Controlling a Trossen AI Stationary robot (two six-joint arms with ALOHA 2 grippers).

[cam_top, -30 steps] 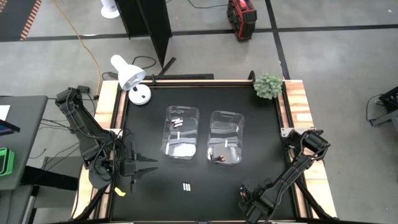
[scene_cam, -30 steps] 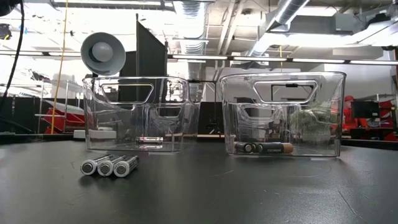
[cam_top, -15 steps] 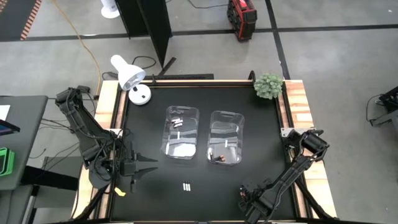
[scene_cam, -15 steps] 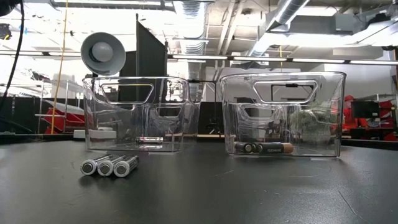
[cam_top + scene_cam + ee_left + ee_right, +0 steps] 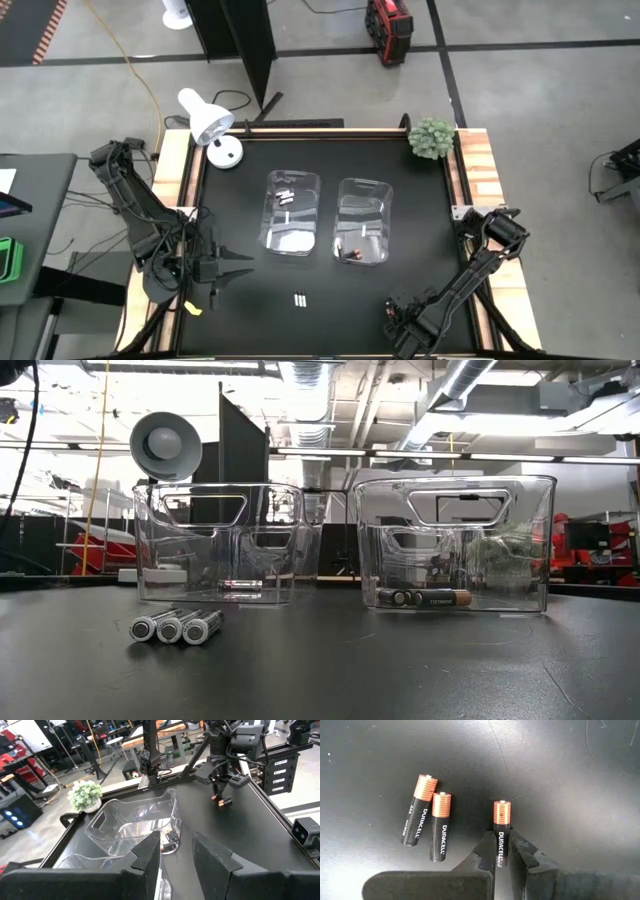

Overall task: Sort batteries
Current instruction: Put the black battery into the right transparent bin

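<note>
On the black bench [image 5: 240,200], seen from above, 2 clear bins sit side by side near the centre: the left bin [image 5: 293,212] holds a few pale batteries, and the right bin [image 5: 362,222] holds dark batteries with copper ends [image 5: 423,598] lying against its front wall in the low view. A row of 3 silver batteries [image 5: 176,627] lies on the bare bench in the lower left of the low view, in front of the left bin; from above they show as a small cluster [image 5: 299,298] at lower centre. The right pincer [image 5: 502,855], at the lower right of the high view [image 5: 398,318], is pinching 1 dark, copper-topped battery [image 5: 501,827] between its fingers, down at the bench surface. 2 more copper-topped batteries [image 5: 426,815] lie side by side just beside it, loose on the bench. The left pincer [image 5: 176,851] hangs at the left edge of the bench [image 5: 232,268], its fingers spread and holding nothing. A white lamp [image 5: 210,125] stands at the upper left corner and a small green plant [image 5: 432,137] at the upper right.
</note>
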